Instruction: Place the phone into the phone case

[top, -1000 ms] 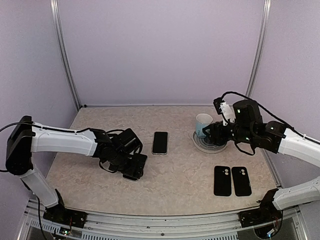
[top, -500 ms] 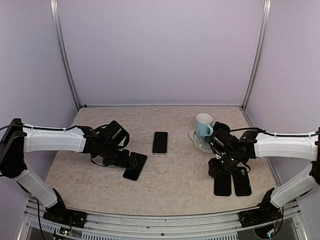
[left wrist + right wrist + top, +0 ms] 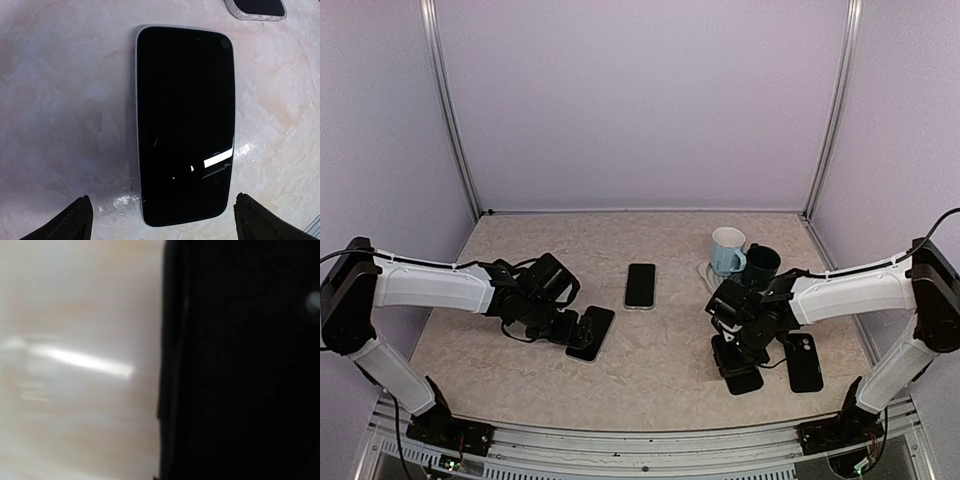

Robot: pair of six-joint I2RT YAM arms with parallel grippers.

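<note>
Phone [image 3: 590, 333]: it is black and lies flat on the worktop [image 3: 660, 370], screen up. It is in the lower left part of the top view and a bit tilted.
Left tool [image 3: 563, 325]: it sits low, just left of the phone. In my left wrist view its fingers [image 3: 75, 220] stand wide apart, one in each lower corner of the frame. The phone lies between and past them, and they do not touch it.
Right tool [image 3: 738, 350]: its fingers are together. It is low on the left edge of the phone case. My right wrist view is a blur of worktop and black, so I cannot tell if it pinches the edge.
Phone case [image 3: 745, 380]: it is black and tilted, right of the middle in the top view. Part of it is under my right tool.
Second case [image 3: 804, 362]: it is black and flat, just to the right.
Second phone [image 3: 640, 285]: it is in the middle, well apart from both tools.
Mugs: a light blue mug [image 3: 727, 250] and a dark mug [image 3: 760, 265] stand upright, side by side, above my right tool in the frame.
</note>
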